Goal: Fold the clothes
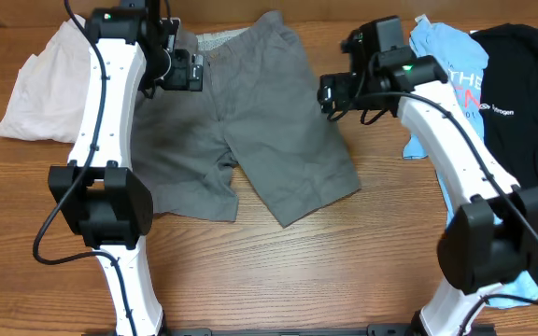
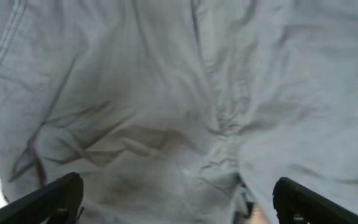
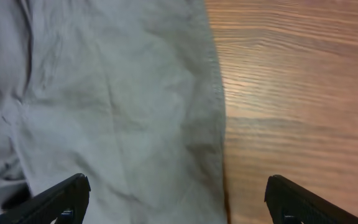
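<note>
Left fingers [image 2: 48, 196] and right fingers [image 3: 55, 196] gape above grey shorts [image 1: 250, 121].

Two shorts [image 1: 269, 121], two T-shirts [image 1: 530, 84]

Left arm [image 1: 108, 103] & right arm [image 1: 442, 140]: white rounded link shells w/ chunky black joint housings [image 1: 101, 201], thin black cables [image 1: 41, 233] looping alongside, green LED [image 1: 108, 15] nr each wrist, left gripper [image 2: 178, 185] & right gripper [image 3: 178, 184] w/ matte black fingers [image 2: 48, 199].
</note>
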Tool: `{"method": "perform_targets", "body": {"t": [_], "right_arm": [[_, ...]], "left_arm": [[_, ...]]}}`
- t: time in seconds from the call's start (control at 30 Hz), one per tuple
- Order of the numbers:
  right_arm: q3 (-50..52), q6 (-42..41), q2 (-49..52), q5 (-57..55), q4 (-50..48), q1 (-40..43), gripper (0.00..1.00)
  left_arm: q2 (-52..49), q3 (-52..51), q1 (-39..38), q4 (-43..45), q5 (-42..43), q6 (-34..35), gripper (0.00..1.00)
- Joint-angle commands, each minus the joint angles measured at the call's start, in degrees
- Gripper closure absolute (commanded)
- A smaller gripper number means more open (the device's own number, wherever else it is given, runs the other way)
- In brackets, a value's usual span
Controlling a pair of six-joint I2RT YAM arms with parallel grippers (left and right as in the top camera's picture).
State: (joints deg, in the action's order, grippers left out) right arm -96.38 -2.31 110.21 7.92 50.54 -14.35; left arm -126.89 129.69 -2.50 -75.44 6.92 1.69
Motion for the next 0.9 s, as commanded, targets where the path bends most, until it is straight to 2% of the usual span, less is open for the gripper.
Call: {"method": "perform_targets", "body": {"t": [0.0, 0.2, 0.33, 0.37, 0.4, 0.47, 0.5, 0.73, 0.87], "right_arm": [[0.9, 5.2, 5.7, 1.9, -2.1, 0.1, 0.06], [0.9, 5.1, 11.5, 7.6, -4.8, 0.1, 0.2], [0.9, 5.1, 14.3, 10.1, -5.0, 0.0, 0.36], [0.9, 5.1, 15.1, 10.2, -4.9, 0.1, 0.56], [0.9, 5.1, 15.3, 10.2, -4.8, 0.1, 0.69], [0.9, 3.2, 15.3, 8.6, -4.6, 0.3, 0.92], [0.9, 1.3, 15.3, 6.8, -4.6, 0.6, 0.96], [-0.3, -1.2, 15.2, 3.7, -0.1, 7.1, 0.96], [-1.2, -2.3, 15.2, 7.1, -0.2, 13.4, 0.96]], "left_arm": [[1.0, 2.8, 0.1, -1.7, 3.2, 1.3, 0.0], [1.0, 2.8, 0.1, -1.9, 3.1, 1.3, 0.0], [1.0, 2.8, 0.1, -1.9, 3.0, 1.3, 0.0], [1.0, 2.8, 0.1, -1.9, 3.0, 1.3, 0.0], [1.0, 2.8, 0.1, -1.9, 3.0, 1.3, 0.0], [1.0, 2.8, 0.1, -1.9, 3.0, 1.2, 0.0], [1.0, 2.8, 0.1, -1.9, 3.0, 1.1, 0.0], [1.0, 2.8, 0.1, -1.8, 3.0, 1.1, 0.0], [1.0, 2.8, 0.1, -1.3, 3.0, 1.1, 0.0]]}}
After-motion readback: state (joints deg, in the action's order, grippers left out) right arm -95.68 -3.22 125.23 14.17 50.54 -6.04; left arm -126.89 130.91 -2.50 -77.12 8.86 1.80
